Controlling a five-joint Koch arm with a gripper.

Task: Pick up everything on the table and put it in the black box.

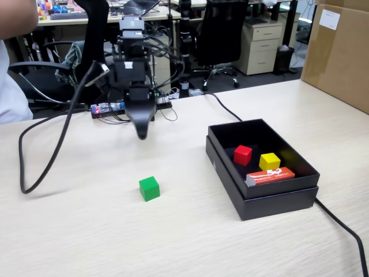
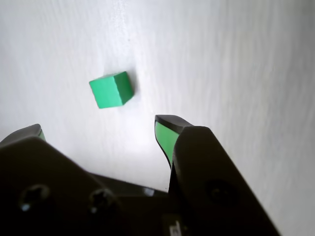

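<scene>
Office tabletop [image 1: 86, 231]: pale wood.
Cube [image 2: 110, 89]: left of box [image 1: 277, 202]; light, stiff; pinch flat sides.
End effector [image 2: 98, 132]: jaws apart, empty, above cube.

arm [image 1: 131, 75]: black, blocky motor housings stacked, black cables looping off
gripper [image 2: 101, 130]: black plastic jaws with green pads on the inner faces
screws [image 2: 101, 199]: dark cross-head, set in jaw base
</scene>
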